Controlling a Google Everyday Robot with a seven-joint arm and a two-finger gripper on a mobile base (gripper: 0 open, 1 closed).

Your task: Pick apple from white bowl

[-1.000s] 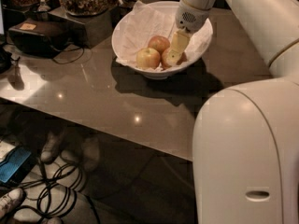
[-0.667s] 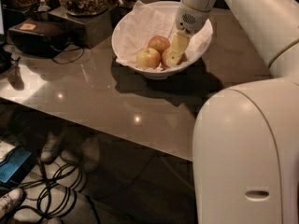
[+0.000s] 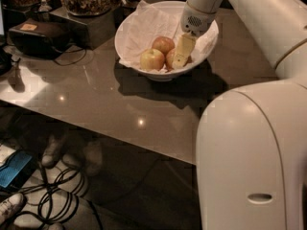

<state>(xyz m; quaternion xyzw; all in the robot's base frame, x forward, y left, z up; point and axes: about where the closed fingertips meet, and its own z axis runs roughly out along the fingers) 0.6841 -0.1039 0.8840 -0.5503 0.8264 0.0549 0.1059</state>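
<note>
Nothing has really moved since a second ago: the robot's cream-coloured gripper (image 3: 179,61) still hangs down inside the big, wide, shiny white bowl (image 3: 163,74), on its right side. The round orange-red apple (image 3: 169,57) lies in the bowl on the crumpled white paper (image 3: 144,25). It is right against the gripper and partly hidden behind it. I cannot tell if the gripper is squeezing it. A paler yellow apple (image 3: 152,59) lies just beside it, and a redder apple (image 3: 163,44) lies behind them. The bowl sits on a shiny brown table (image 3: 96,95).
</note>
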